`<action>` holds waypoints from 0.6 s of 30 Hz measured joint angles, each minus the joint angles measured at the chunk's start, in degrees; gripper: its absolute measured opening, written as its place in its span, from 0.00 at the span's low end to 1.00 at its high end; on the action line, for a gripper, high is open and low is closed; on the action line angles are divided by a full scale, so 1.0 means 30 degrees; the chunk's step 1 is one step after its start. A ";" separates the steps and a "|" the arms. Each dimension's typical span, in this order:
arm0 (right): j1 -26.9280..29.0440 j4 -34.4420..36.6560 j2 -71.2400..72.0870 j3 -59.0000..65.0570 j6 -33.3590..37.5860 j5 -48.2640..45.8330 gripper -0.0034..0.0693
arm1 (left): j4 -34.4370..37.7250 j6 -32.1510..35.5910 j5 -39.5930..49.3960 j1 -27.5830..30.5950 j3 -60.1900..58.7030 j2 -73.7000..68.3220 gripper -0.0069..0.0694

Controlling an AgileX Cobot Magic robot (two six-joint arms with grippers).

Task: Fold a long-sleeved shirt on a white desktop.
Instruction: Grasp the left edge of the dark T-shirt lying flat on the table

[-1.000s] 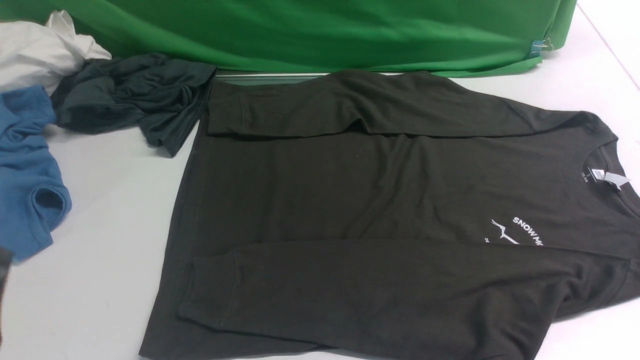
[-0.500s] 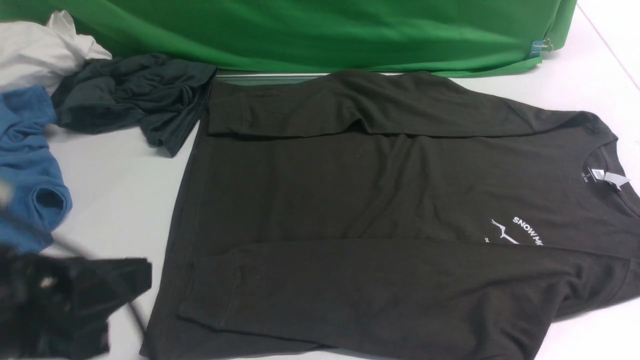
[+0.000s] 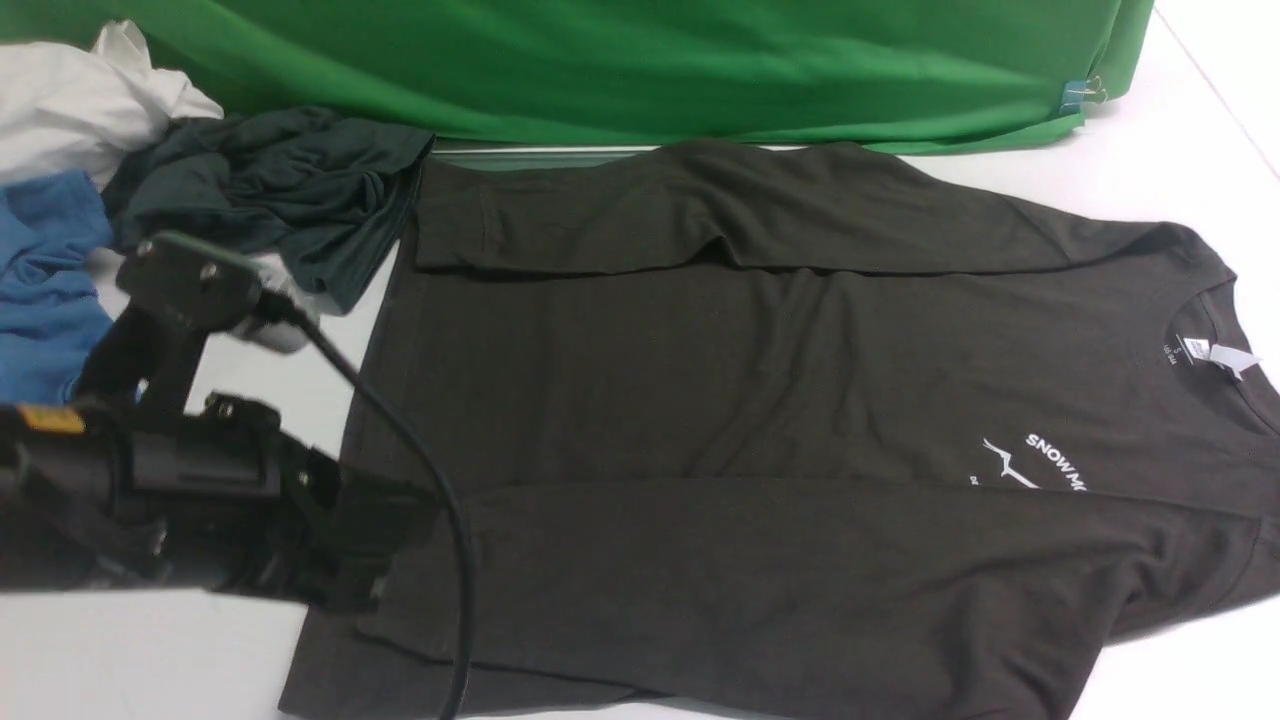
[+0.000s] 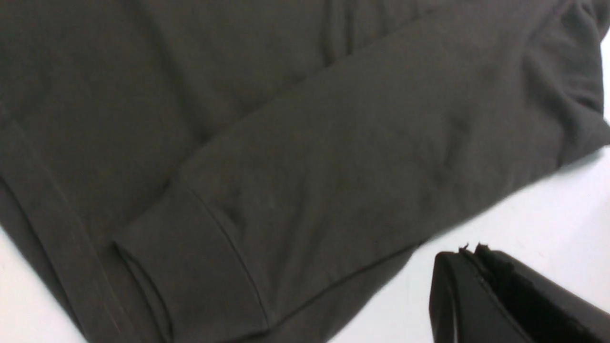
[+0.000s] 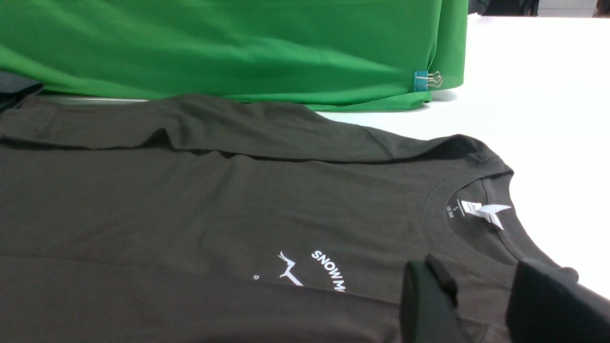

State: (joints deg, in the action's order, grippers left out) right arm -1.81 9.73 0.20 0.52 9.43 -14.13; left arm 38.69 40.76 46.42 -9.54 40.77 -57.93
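Note:
The long-sleeved shirt [image 3: 760, 400] lies flat on the white desktop [image 3: 150, 660], collar to the right, hem to the left. Both sleeves are folded across its body. My left gripper [image 3: 395, 530] is shut and empty, hovering at the hem by the near sleeve's cuff [image 4: 190, 267]. In the left wrist view its closed tips [image 4: 472, 250] hang over bare table just off the shirt's [image 4: 305, 143] near edge. My right gripper [image 5: 479, 269] is out of the front view. It stands open above the shirt [image 5: 190, 205] beside the collar, holding nothing.
A green cloth backdrop [image 3: 640, 60] runs along the back, pinned with a clip [image 3: 1085, 95]. A dark grey-green garment [image 3: 280, 190], a blue garment [image 3: 45, 290] and a white cloth [image 3: 80, 100] are piled at the far left. My left arm's black cable [image 3: 400, 420] arcs over the hem.
My left arm has swept in from the lower left corner, rightward and farther in, to the shirt's hem. The shirt has not moved.

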 joint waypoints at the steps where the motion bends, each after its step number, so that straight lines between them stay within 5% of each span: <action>1: 0.0000 0.0000 0.0000 0.0000 0.0000 0.0000 0.38 | 0.0000 0.0005 0.0024 -0.0019 0.0194 -0.0085 0.12; 5: 0.0000 0.1332 0.0000 0.0000 -0.1021 0.1138 0.38 | -0.0028 0.0105 0.0652 -0.0019 0.0853 -0.0160 0.12; 9: 0.0000 0.4759 0.0000 0.0000 -0.4916 0.4219 0.38 | -0.0542 0.0104 0.1708 -0.0019 0.0973 -0.0160 0.12; 13: 0.0000 0.5505 0.0000 0.0000 -0.7524 0.5595 0.37 | -0.0890 0.0104 0.2094 -0.0019 0.0973 -0.0160 0.12; 18: -0.1157 0.5811 -0.0962 -0.1783 -0.7325 0.1427 0.30 | -0.1001 0.0104 0.2142 -0.0019 0.0973 -0.0177 0.12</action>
State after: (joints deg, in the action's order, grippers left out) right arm -5.28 27.17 -2.68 -4.83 -12.54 -9.85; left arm 35.68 41.07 52.85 -9.60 43.69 -58.46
